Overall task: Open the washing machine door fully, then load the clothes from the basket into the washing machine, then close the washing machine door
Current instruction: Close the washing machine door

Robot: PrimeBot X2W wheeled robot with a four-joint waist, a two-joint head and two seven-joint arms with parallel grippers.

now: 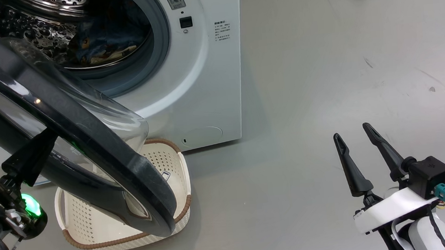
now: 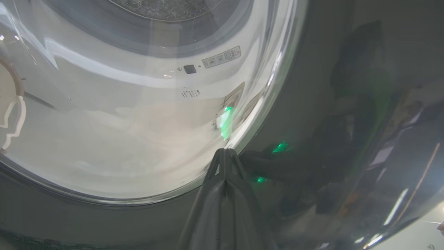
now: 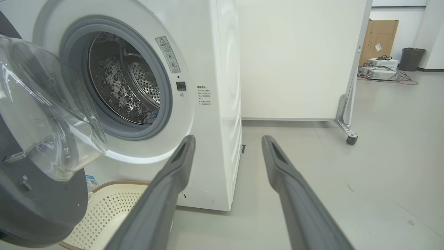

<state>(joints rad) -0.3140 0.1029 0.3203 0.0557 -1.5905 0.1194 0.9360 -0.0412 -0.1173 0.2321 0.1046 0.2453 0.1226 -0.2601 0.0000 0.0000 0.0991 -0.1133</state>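
Left gripper (image 2: 225, 151) — pinched closed — touching the washing machine door (image 1: 138, 178).

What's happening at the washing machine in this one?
The clothes already lie inside the washing machine, and the basket on the floor below looks empty. The left gripper, shut, has its tips against the outer face of the partly open washing machine door, apparently to push it closed. The right gripper hangs open over the floor, holding nothing.
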